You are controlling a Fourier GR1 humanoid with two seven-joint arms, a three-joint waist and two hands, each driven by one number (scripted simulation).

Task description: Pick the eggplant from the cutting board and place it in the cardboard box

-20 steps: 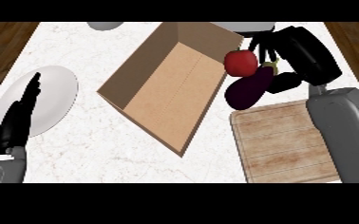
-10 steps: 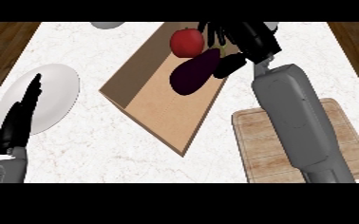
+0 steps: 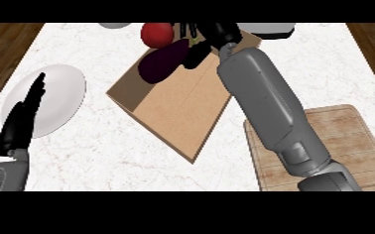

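1. Purple eggplant (image 3: 162,62) hangs above the cardboard box (image 3: 183,111), at the box's far end, near the worktop's (image 3: 102,153) far edge.
2. Right robot hand (image 3: 212,33) is curled round one end of it.
3. Glossy skin, probably slippery; it looks stiff and fairly light, so the narrower end seems the sound hold.

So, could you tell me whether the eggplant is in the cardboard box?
Not set down: the right hand curls round the eggplant over the far corner of the cardboard box; whether it touches, cannot tell.
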